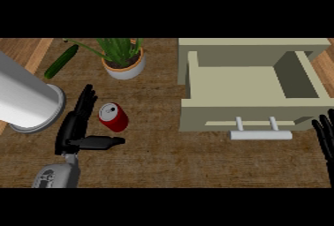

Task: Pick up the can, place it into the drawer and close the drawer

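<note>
A red can (113, 117) with a silver top stands upright on the wooden counter, left of centre. My left hand (74, 126) is just to its left, open, with straight fingers pointing away along the can's side and the thumb (101, 141) stretched out below the can. The beige drawer (251, 115) stands pulled open at the right, its inside bare, with a white bar handle (261, 134) on its front. My right hand (324, 137) shows at the right edge beside the drawer front, fingers straight and up, resting.
A large white cylinder (26, 100) lies at the left edge, close to my left hand. A potted plant (123, 57) in a white pot stands behind the can. A green cucumber (61, 61) lies at the back left.
</note>
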Controlling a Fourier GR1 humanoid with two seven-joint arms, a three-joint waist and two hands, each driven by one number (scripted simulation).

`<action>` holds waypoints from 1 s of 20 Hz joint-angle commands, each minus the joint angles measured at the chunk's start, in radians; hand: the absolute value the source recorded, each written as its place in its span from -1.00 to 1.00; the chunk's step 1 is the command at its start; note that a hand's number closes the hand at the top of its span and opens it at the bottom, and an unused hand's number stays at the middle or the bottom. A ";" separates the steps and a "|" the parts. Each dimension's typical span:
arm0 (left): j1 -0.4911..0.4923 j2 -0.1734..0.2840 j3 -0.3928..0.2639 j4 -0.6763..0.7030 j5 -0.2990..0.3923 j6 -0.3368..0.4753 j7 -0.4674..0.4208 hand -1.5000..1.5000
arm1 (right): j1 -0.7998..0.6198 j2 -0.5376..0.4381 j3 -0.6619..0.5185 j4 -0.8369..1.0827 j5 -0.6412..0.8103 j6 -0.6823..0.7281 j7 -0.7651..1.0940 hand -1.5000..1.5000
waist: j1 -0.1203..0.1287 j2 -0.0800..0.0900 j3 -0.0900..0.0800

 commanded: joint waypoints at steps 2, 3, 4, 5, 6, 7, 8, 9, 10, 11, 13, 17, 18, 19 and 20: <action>-0.036 -0.006 -0.004 0.068 -0.004 0.000 -0.027 -1.00 | -0.024 0.030 0.018 0.038 0.048 -0.013 -0.041 -1.00 | 0.000 0.000 0.000; -0.016 0.029 0.038 0.102 0.021 -0.032 -0.094 -1.00 | -0.052 0.011 0.014 0.058 0.046 -0.011 -0.005 -1.00 | 0.001 0.000 0.000; 0.014 -0.010 0.000 0.089 -0.013 0.009 -0.086 -1.00 | -0.063 -0.022 -0.037 0.042 -0.003 0.009 0.003 -1.00 | 0.001 0.000 0.000; 0.011 -0.002 0.005 0.133 -0.018 0.001 -0.129 -1.00 | -0.082 -0.024 -0.039 0.030 -0.026 -0.003 0.076 -1.00 | 0.001 0.000 0.000; -0.008 -0.001 0.006 0.132 -0.008 -0.004 -0.100 -1.00 | -0.089 -0.018 -0.022 0.051 0.011 -0.005 0.052 -1.00 | 0.001 0.000 0.000; -0.035 0.061 0.065 0.237 0.018 -0.061 -0.187 -1.00 | -0.084 -0.013 -0.022 0.050 -0.004 0.002 0.031 -1.00 | 0.000 0.001 0.000; 0.003 0.014 0.022 0.161 0.007 -0.027 -0.130 -1.00 | -0.031 0.037 0.024 0.003 0.059 -0.026 0.007 -1.00 | 0.001 0.000 0.000; -0.049 0.044 0.060 0.271 0.013 -0.045 -0.196 -1.00 | -0.054 0.041 0.045 -0.020 0.074 -0.046 0.051 -1.00 | -0.001 0.000 0.000; -0.086 0.031 0.066 0.327 0.015 -0.031 -0.211 -1.00 | -0.024 -0.003 -0.029 0.032 0.009 0.016 -0.005 -1.00 | -0.003 0.000 0.000; -0.024 0.031 0.047 0.212 0.022 -0.035 -0.167 -1.00 | -0.022 0.023 -0.020 0.053 0.036 -0.006 -0.038 -1.00 | 0.001 0.000 0.000; -0.002 0.025 0.044 0.259 0.010 -0.029 -0.215 -1.00 | -0.069 -0.023 -0.077 0.074 -0.027 0.019 -0.016 -1.00 | 0.001 0.000 0.000; -0.034 0.066 0.081 0.357 0.027 -0.063 -0.272 -1.00 | -0.018 0.040 0.000 0.004 0.038 -0.010 -0.030 -1.00 | 0.000 0.000 0.000; -0.104 0.060 0.083 0.373 0.024 -0.031 -0.220 -1.00 | 0.001 0.013 -0.015 -0.021 0.022 0.022 0.008 -1.00 | -0.002 0.000 0.000; -0.148 0.085 0.124 0.537 0.026 -0.052 -0.333 -1.00 | -0.015 0.037 0.011 0.001 0.048 0.000 -0.023 -1.00 | -0.004 0.001 0.000; -0.031 0.026 0.056 0.338 0.014 -0.018 -0.250 -1.00 | 0.032 0.052 0.011 0.038 0.066 0.015 -0.085 -1.00 | 0.001 -0.001 0.000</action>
